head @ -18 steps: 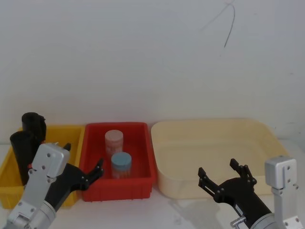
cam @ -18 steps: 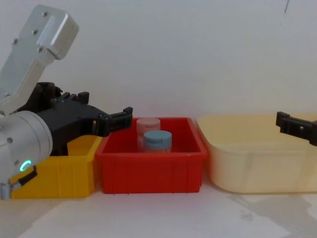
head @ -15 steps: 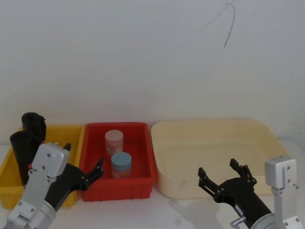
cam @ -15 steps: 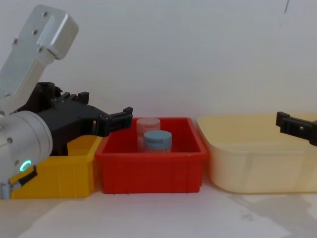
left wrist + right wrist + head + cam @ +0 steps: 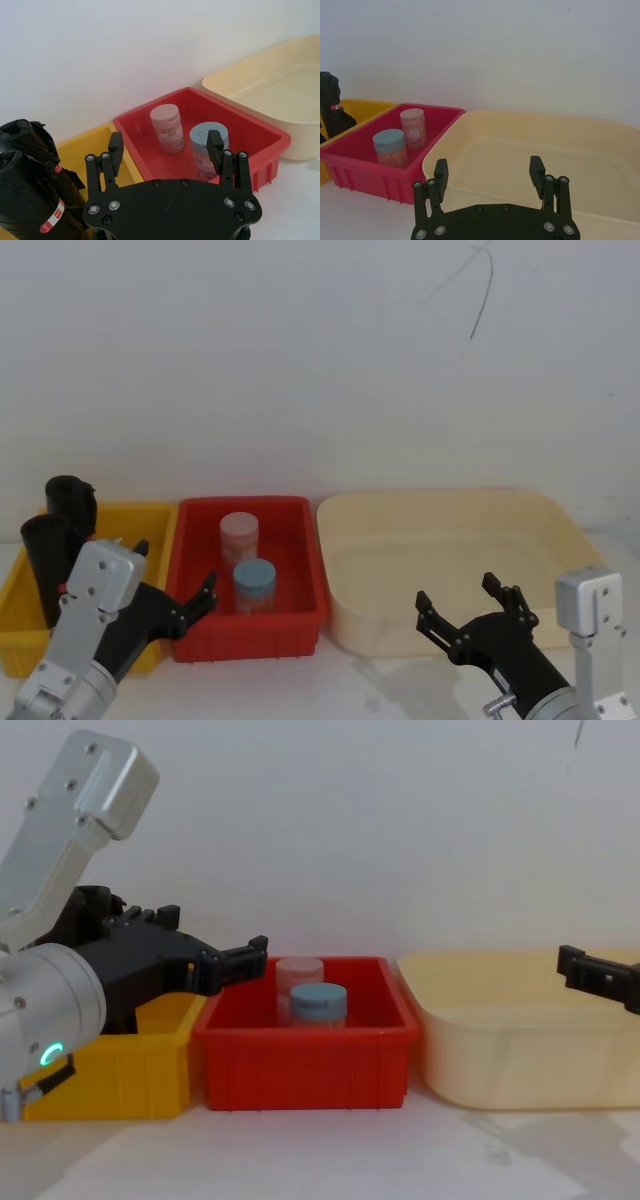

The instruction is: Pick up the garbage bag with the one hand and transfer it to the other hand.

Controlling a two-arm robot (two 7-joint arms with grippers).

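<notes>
The garbage bag (image 5: 45, 562) is a tall black roll standing at the front of the yellow bin (image 5: 150, 520) on the far left; its red-and-white label shows in the left wrist view (image 5: 52, 220). A second black roll (image 5: 70, 500) with a bulging top stands behind it. My left gripper (image 5: 175, 578), on the green-ringed arm (image 5: 50, 1053), hangs open over the seam between the yellow and red bins, to the right of the bag and apart from it. My right gripper (image 5: 460, 598) is open and empty in front of the cream tub.
A red bin (image 5: 300, 620) in the middle holds a pink-capped jar (image 5: 239, 536) and a blue-capped jar (image 5: 254, 585). A wide cream tub (image 5: 350, 630) sits on the right. A white wall stands close behind all three containers.
</notes>
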